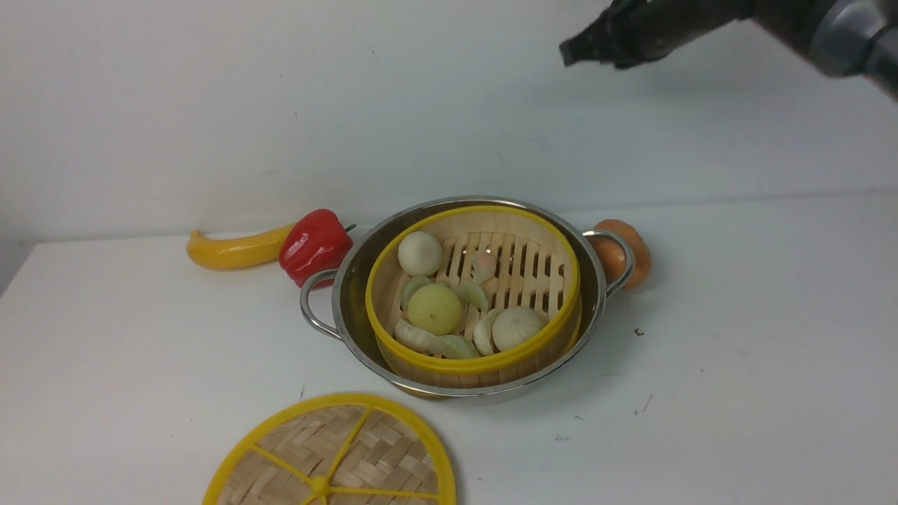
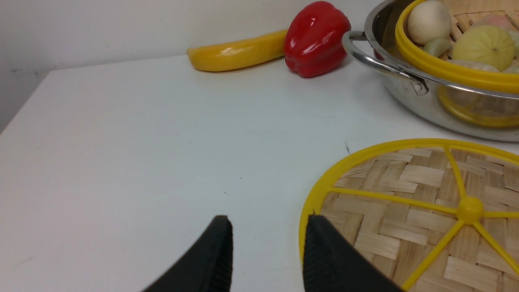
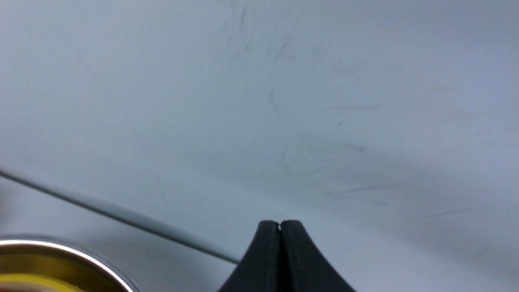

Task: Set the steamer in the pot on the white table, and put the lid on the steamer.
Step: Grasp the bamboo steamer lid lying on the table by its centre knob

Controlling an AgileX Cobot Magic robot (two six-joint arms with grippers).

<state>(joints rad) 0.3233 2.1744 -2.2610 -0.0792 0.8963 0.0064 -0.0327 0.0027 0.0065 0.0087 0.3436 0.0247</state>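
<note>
No readable text, label, brand, number or sign appears in any view. The few small dark marks on the worktop [image 1: 736, 315] are specks and form no characters.

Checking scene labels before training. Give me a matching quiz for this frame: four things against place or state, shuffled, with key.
Things
1. steamer
2. lid
3. red pepper
4. right gripper

Place or state
A. shut, raised well above the table
B. sitting inside the pot
C. lying flat on the white table, at the near edge
D. on the table beside the pot's left handle

Pairs: 1-B, 2-C, 3-D, 4-A
</note>
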